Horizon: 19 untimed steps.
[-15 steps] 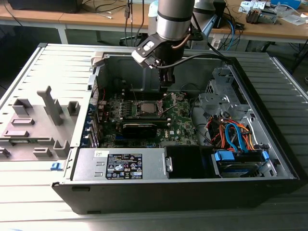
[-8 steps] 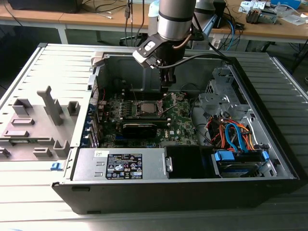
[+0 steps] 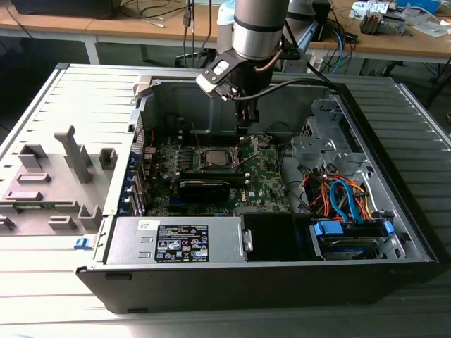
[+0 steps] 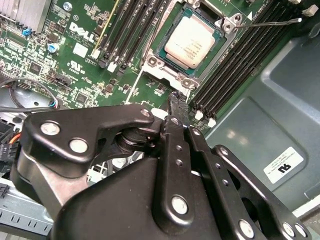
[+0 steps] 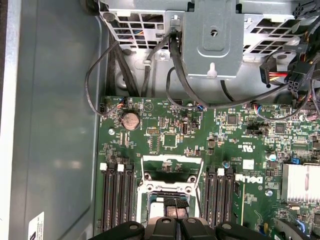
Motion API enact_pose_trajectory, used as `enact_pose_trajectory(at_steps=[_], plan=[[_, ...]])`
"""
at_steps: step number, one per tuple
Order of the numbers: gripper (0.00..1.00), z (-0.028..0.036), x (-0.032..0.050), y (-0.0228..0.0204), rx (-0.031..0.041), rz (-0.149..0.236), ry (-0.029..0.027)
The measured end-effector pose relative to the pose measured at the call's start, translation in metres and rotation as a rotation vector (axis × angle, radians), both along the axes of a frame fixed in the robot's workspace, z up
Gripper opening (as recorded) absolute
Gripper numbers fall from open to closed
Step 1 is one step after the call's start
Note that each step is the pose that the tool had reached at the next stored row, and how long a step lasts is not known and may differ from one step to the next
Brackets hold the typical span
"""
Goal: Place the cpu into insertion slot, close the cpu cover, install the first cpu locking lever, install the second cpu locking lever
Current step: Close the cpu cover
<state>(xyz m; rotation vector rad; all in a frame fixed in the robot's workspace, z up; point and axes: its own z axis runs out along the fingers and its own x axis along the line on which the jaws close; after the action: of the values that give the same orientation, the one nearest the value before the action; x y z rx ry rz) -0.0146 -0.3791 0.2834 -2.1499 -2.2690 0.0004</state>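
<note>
- Big grey ribbed table (image 3: 56, 296) under everything, with wooden desks (image 3: 70, 28) behind it.
- One computer case (image 3: 282, 282) lies flat on the table, open side up. A grey fixture plate (image 3: 49, 190) sits outside the case, on the exterior view's left.
- Inside the case there's one motherboard (image 3: 268, 176) and one power supply (image 3: 176, 239). Orange and blue cables (image 3: 345, 197) bunch toward the exterior view's right. Bare steel case floor (image 4: 260, 125) runs along the board's edge.
- One arm hangs into the case from above. The gripper (image 4: 175, 102) is just over the board, fingertips pressed together, nothing visible between them.
- The insertion slot (image 4: 215, 52) is mid-case, just beside the gripper tip.
- One cpu (image 4: 192, 42) is seated in the slot, silver top up.
- One thin lever (image 4: 270, 22) pokes out past the slot.
</note>
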Motion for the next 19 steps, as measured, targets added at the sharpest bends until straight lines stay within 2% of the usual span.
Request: enact_pose_trajectory(at_steps=[19], plan=[[0.11, -0.0004, 0.0066, 0.0, 0.0, 0.0, 0.0]])
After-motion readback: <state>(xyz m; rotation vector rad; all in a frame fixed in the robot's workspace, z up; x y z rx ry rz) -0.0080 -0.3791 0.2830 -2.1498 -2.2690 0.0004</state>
